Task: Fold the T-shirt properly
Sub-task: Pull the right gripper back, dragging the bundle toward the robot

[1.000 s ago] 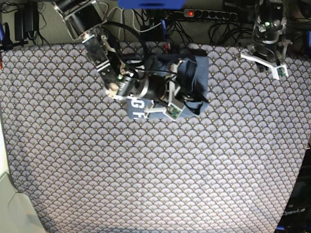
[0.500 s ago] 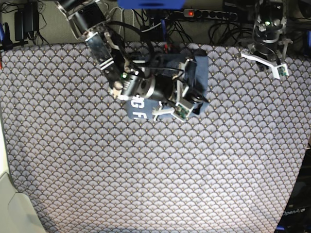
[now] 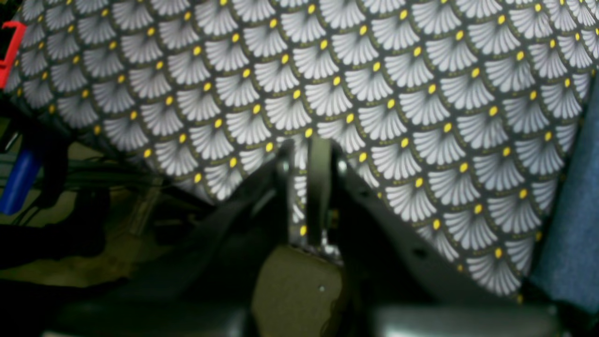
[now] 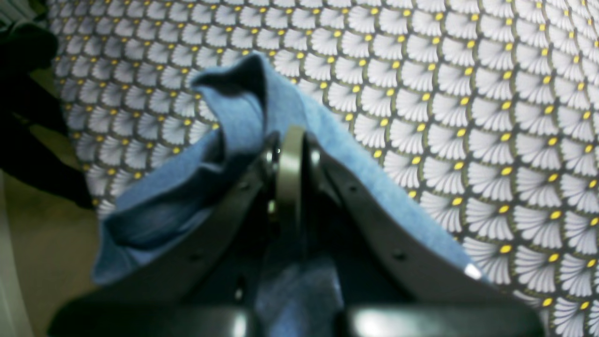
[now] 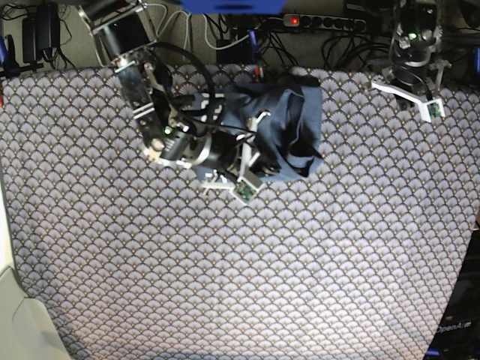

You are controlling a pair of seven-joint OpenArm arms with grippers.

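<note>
The slate-blue T-shirt [image 5: 292, 124] lies bunched at the back middle of the patterned tablecloth [image 5: 225, 262]; its white letters are partly hidden. My right gripper [image 5: 260, 156] is above the shirt's front middle. In the right wrist view that gripper [image 4: 290, 138] is shut with nothing in it, and the cloth lies below both fingers. My left gripper [image 5: 411, 94] hangs at the back right corner, apart from the shirt. Seen from the left wrist camera, the left gripper [image 3: 318, 147] is shut with nothing in it, and the T-shirt [image 3: 573, 210] shows only at the right edge.
A power strip [image 5: 322, 22] and tangled cables run behind the table's back edge. In the left wrist view that edge of the tablecloth [image 3: 327, 70] drops to the floor at the left. A pale surface [image 5: 15, 315] borders the front left corner.
My right arm has drawn back to the left with nothing in its grip. The arm now covers some of the white letters that showed before. The left arm has not moved.
</note>
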